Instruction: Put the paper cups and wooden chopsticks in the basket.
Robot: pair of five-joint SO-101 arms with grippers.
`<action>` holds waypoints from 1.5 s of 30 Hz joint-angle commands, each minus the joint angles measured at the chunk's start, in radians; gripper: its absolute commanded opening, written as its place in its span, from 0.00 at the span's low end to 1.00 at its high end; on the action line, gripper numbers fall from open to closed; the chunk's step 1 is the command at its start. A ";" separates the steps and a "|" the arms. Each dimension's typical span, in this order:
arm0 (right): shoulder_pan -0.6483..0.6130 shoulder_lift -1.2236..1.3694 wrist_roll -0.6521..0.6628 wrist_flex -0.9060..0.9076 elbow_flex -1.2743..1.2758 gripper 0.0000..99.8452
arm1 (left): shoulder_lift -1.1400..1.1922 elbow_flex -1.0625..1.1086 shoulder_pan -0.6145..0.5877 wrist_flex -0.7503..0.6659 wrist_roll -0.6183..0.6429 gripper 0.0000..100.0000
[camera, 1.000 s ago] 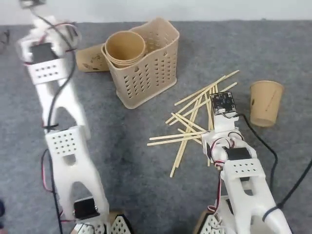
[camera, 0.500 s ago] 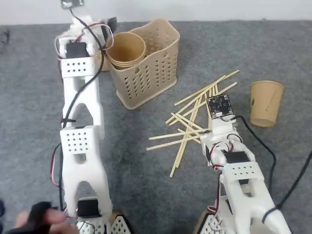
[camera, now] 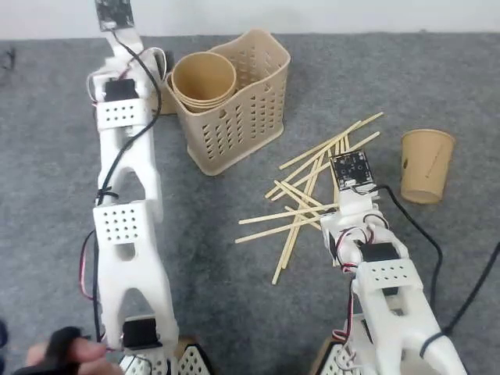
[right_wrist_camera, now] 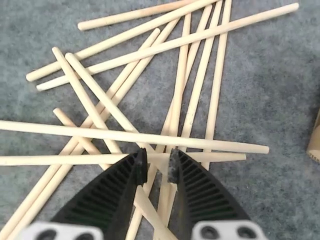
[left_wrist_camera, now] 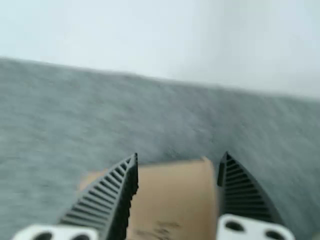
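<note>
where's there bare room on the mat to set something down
Bare mat lies between the left arm, the basket and the chopsticks; more lies between the basket and the lone cup. It is crowded around the chopsticks.

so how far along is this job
Done: the stacked brown paper cups sit in the beige perforated plastic basket. In hand: the left gripper is open around another paper cup. Left: the far-right paper cup and all the scattered wooden chopsticks under the right gripper.
</note>
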 commanded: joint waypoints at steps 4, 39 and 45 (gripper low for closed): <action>-0.004 -0.024 0.014 -0.018 -0.003 0.09 | 0.021 -0.087 0.044 0.041 -0.015 0.24; -0.005 -0.024 0.014 -0.019 0.000 0.09 | 0.178 -0.372 0.037 0.006 0.031 0.25; -0.005 -0.024 0.014 -0.019 0.000 0.09 | 0.210 -0.341 0.046 0.028 -0.006 0.25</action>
